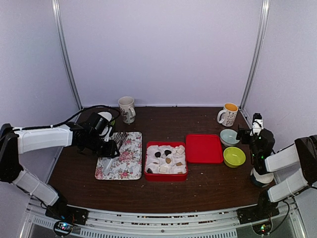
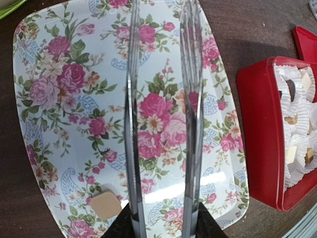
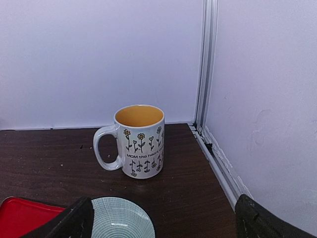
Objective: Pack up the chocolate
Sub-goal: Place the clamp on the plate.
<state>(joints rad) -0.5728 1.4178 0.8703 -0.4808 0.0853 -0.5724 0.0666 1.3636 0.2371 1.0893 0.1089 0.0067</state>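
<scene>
Left gripper (image 2: 166, 228) pinches the shiny metal tongs (image 2: 133, 124), half-squeezed, above the rectangular floral tray (image 2: 59, 129). Right gripper (image 3: 163, 223) gapes wide, empty.

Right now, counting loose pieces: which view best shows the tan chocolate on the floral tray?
Left wrist: the tan chocolate shows large on the floral tray, beside the tongs. Top external shows the tray, not the piece; right wrist shows neither.
</scene>
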